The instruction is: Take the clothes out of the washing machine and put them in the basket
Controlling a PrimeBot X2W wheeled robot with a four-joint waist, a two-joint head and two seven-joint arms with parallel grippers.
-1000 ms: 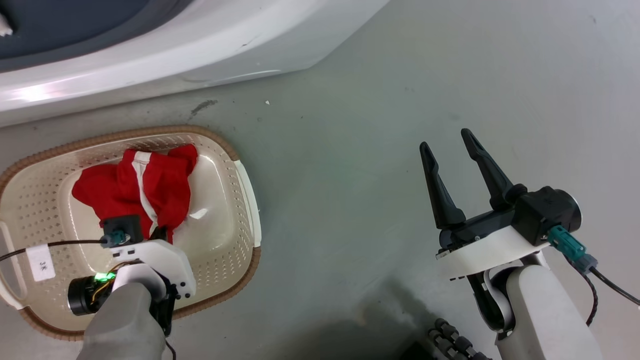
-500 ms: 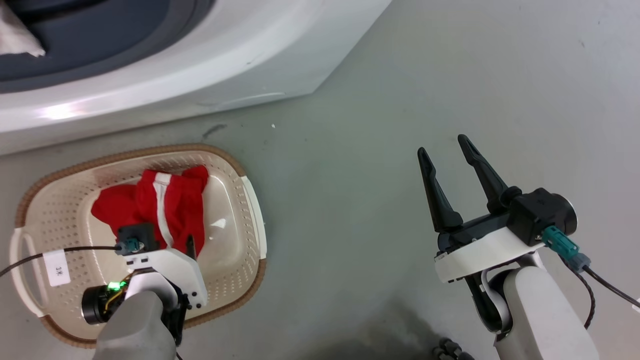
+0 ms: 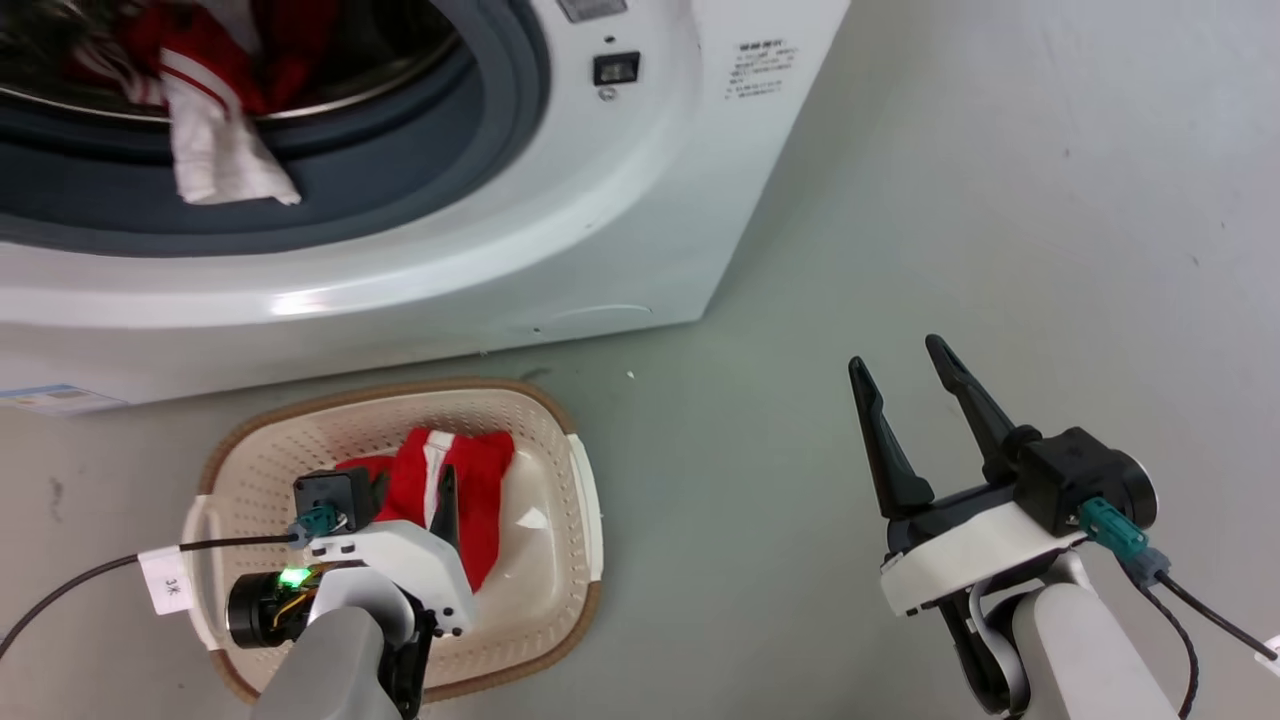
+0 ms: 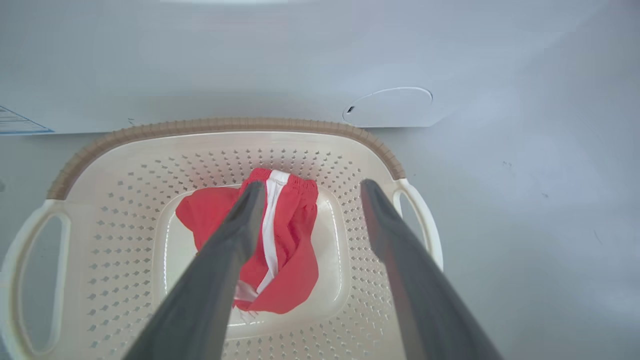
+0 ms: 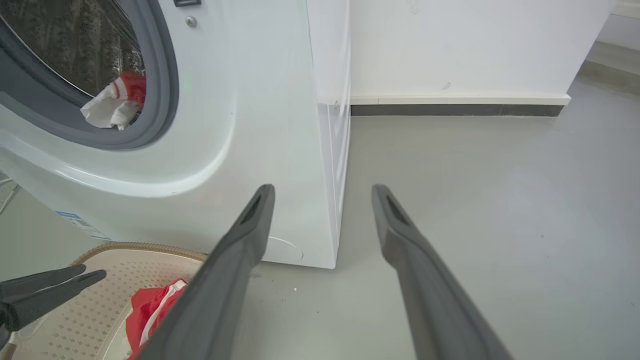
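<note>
Leftmost, the left gripper (image 4: 310, 186) hung over the basket (image 3: 400, 386), its fingers spread wide with nothing between them. A red garment (image 4: 295, 240) with a white stripe lay crumpled on the basket's bottom, directly beneath and seemingly clear of them. Just behind the basket stood the washing machine (image 3: 560, 230), and more clothes (image 3: 215, 150) sat in the mouth of its drum. One white-and-red piece hung down over the grey seal (image 3: 400, 195), its length running from drum to lip. Those clothes lay up and forward from the left gripper, so that arm looked the nearer for the next reach. Farther right, the right gripper (image 3: 895, 352) pointed forward over bare floor (image 3: 900, 150), its fingers likewise well apart and empty, well away from the drum's mouth.
</note>
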